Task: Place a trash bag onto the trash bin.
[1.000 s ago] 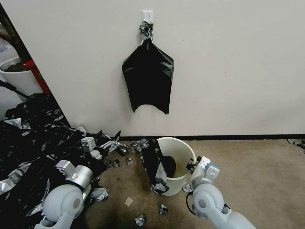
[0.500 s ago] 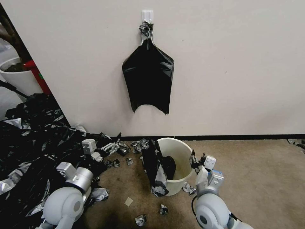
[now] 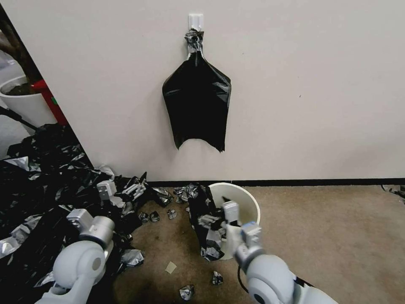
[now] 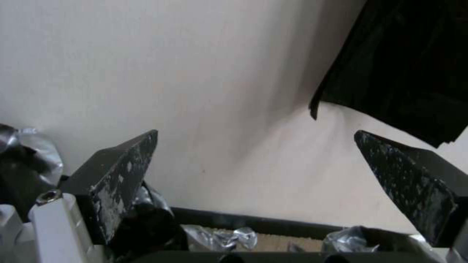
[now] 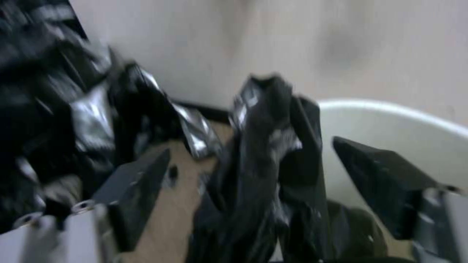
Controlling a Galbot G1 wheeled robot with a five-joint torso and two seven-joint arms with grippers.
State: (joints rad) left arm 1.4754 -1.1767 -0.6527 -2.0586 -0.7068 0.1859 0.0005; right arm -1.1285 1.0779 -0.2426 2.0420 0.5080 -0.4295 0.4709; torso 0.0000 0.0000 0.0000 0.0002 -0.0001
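Now, bag: the trash bag (image 3: 207, 228) hangs in a crumpled bunch over the left side of the bin's rim, part inside, part trailing down the outer wall toward the carpet (image 3: 337, 236); seen close in the right wrist view (image 5: 273, 175).
Bin: the trash bin (image 3: 247, 202) stands upright on the carpet, near the wall (image 3: 316, 93), mouth mostly bare cream.
R claw: the right gripper (image 3: 211, 220) is at the bag-covered side of the rim, jaws apart w/ the bunched film between them (image 5: 253, 190), not clamped on it yet.
L claw: the left gripper (image 3: 126, 192) hovers over the heap of black-and-silver sheets (image 3: 38, 185), well apart from the bin; jaws wide apart, nothing between them (image 4: 253, 171).
Progress: early, by my read. Bag is on one edge only; opening it, spreading it round the whole rim & tucking it down are all left.
Around: another black bag on the wall hook (image 3: 196, 97); small foil wads (image 3: 185, 291) scattered on the carpet.
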